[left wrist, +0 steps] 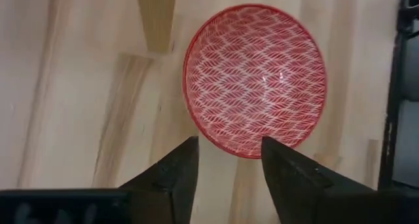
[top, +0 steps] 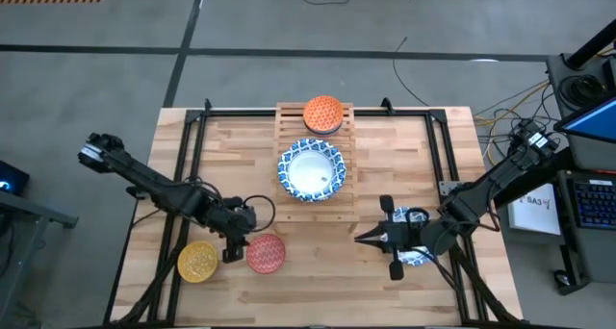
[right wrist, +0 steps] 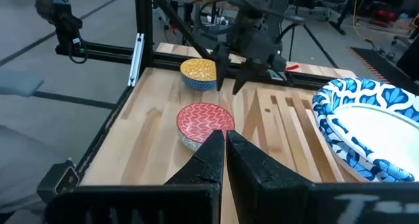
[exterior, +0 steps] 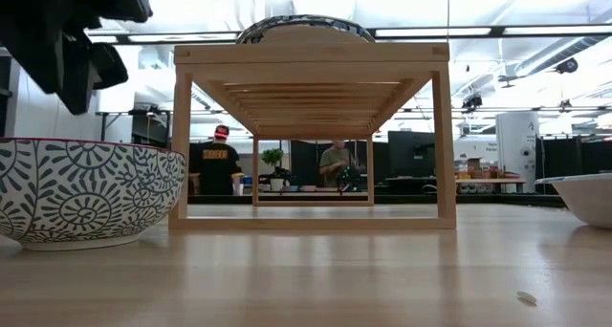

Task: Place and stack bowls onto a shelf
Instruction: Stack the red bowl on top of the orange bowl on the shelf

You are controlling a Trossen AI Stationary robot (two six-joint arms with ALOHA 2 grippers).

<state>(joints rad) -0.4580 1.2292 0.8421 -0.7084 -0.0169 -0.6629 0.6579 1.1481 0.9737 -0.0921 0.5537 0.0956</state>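
The shelf [top: 289, 196] stands at the table's far middle. An orange bowl [top: 322, 113] sits on its far end and a wide blue-rimmed bowl [top: 311, 170] on its middle. A red bowl [left wrist: 255, 76] and a yellow bowl [top: 198, 261] rest on the table near the near-left edge. My left gripper [left wrist: 226, 155] is open above the red bowl's edge that faces the yellow bowl, touching nothing. My right gripper [right wrist: 224, 142] is shut, level, and points toward the table's left. Another wide bowl [top: 421, 257] lies under the right arm. No blue-grey bowl shows.
A black frame rail [top: 183, 175] runs along the table's left side and another [top: 448, 165] along the right. In the low view the red-rimmed bowl [exterior: 86, 188] is close on the left, and people stand far behind the shelf [exterior: 311, 136]. Bare planks lie between both grippers.
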